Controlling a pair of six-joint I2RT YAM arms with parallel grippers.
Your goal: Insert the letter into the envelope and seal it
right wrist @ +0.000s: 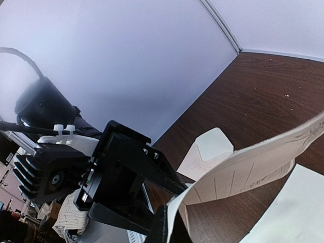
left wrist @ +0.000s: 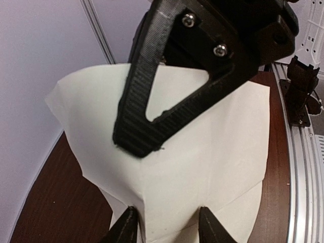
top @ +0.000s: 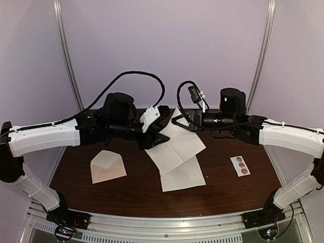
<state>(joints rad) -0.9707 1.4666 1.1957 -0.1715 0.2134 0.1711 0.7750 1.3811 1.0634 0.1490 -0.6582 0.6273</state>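
Note:
The letter (top: 174, 152) is a large off-white creased sheet held up in the air over the table's middle. My right gripper (top: 183, 121) is shut on the letter's far edge; in the right wrist view the paper runs into my closed fingers (right wrist: 169, 228) and curves away as the letter (right wrist: 253, 167). My left gripper (top: 158, 137) is open beside it, and its fingertips (left wrist: 130, 228) stand apart with the letter (left wrist: 202, 162) raised between them. The right gripper's triangular finger (left wrist: 167, 101) shows on the sheet. The small tan envelope (top: 107, 166) lies flap open at the left, also in the right wrist view (right wrist: 210, 149).
A white strip with round stickers (top: 240, 165) lies on the brown table (top: 126, 192) at the right. Grey walls and metal posts (top: 68, 55) close in the back. A metal rail (top: 167, 223) runs along the near edge.

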